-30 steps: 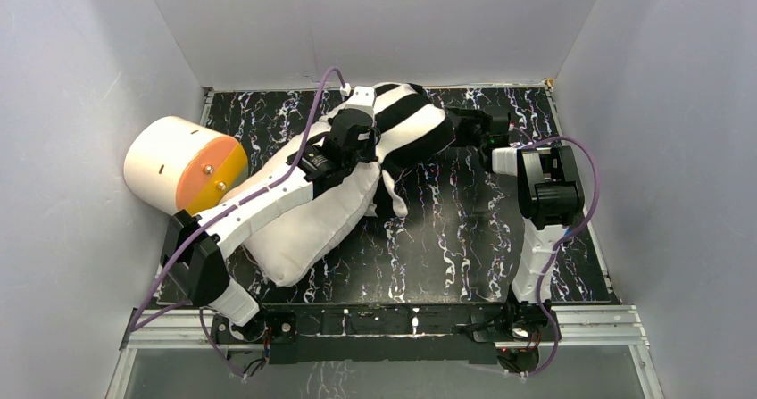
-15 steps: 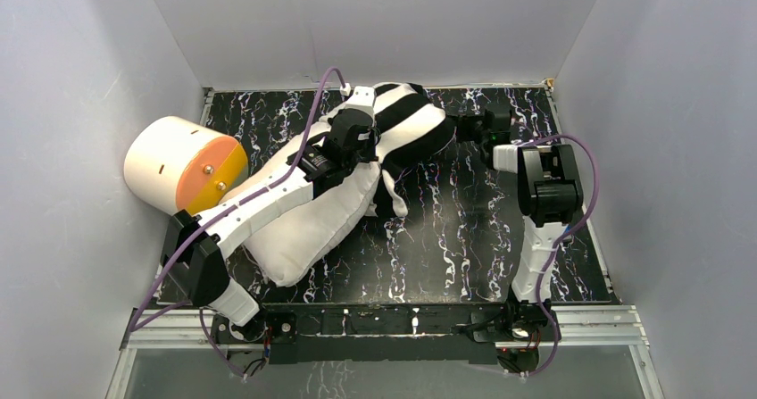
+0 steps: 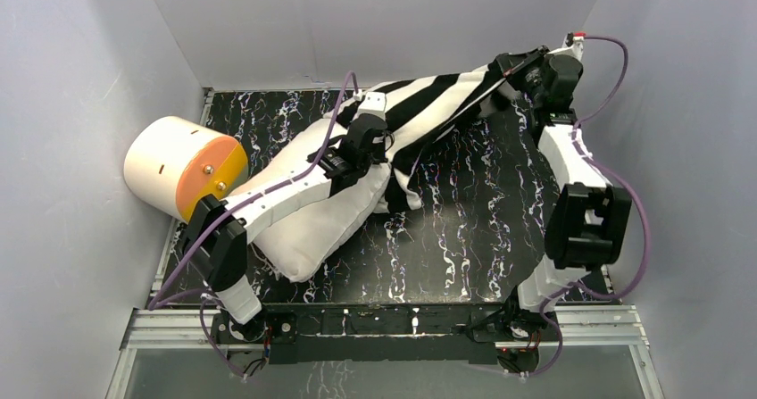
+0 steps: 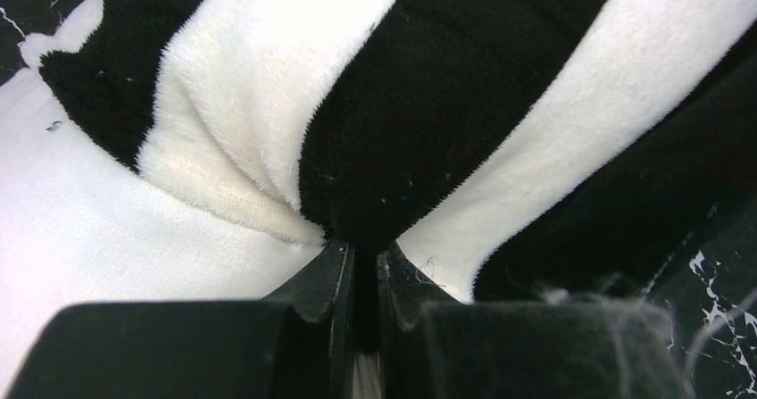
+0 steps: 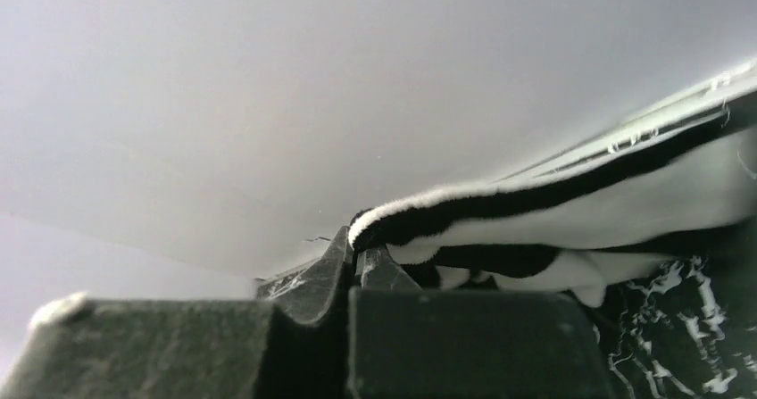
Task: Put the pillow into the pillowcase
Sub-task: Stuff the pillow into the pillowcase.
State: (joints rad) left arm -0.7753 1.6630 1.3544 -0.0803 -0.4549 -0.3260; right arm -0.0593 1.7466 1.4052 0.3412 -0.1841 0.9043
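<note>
The white pillow lies diagonally on the left half of the table, its far end inside the black-and-white striped pillowcase. My left gripper is shut on a fold of the pillowcase at its mouth, with the pillow right beside it. My right gripper is raised at the back right and shut on the pillowcase's far edge. The fabric hangs stretched between the two grippers. In both wrist views the jaws pinch striped cloth, left gripper and right gripper.
A cream cylinder with an orange face lies at the left wall, close to the pillow. Grey walls close in the left, back and right. The black marbled tabletop shows in front of the pillowcase.
My right gripper shut on the pillowcase's end and rose toward the back right corner, pulling the cloth out long. The left arm and pillow shifted slightly right.
</note>
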